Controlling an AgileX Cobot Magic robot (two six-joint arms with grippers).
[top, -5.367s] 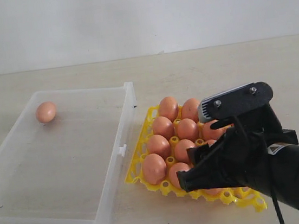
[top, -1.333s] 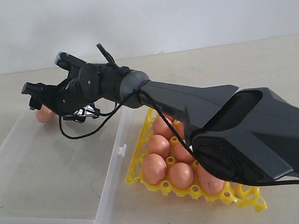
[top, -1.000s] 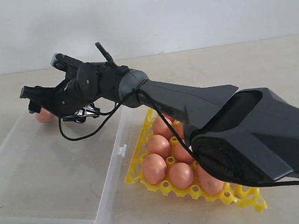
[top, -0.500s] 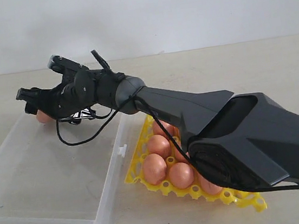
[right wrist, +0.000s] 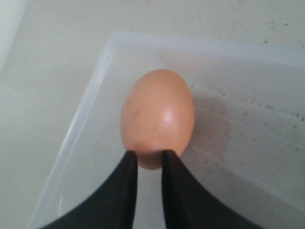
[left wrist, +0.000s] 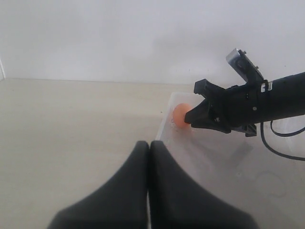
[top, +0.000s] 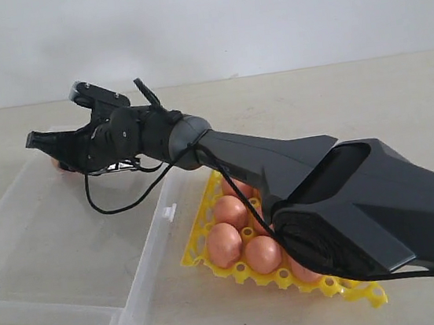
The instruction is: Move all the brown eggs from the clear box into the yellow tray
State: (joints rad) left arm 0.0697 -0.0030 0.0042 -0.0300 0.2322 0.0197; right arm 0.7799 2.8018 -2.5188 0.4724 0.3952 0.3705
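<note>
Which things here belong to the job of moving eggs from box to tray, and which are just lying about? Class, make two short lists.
Part of the job:
lone egg in the box
clear box
yellow tray
eggs in the tray
right tool, at the lone egg

Just lying about:
left tool, shut, off the box
table

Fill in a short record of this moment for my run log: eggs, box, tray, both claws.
egg in box: one brown egg, in a corner of the clear box
yellow tray: holds eggs, partly hidden by the right arm
right claw: fingertips close together at the egg's end; grip unclear
left claw: shut, empty, away from the egg
</note>
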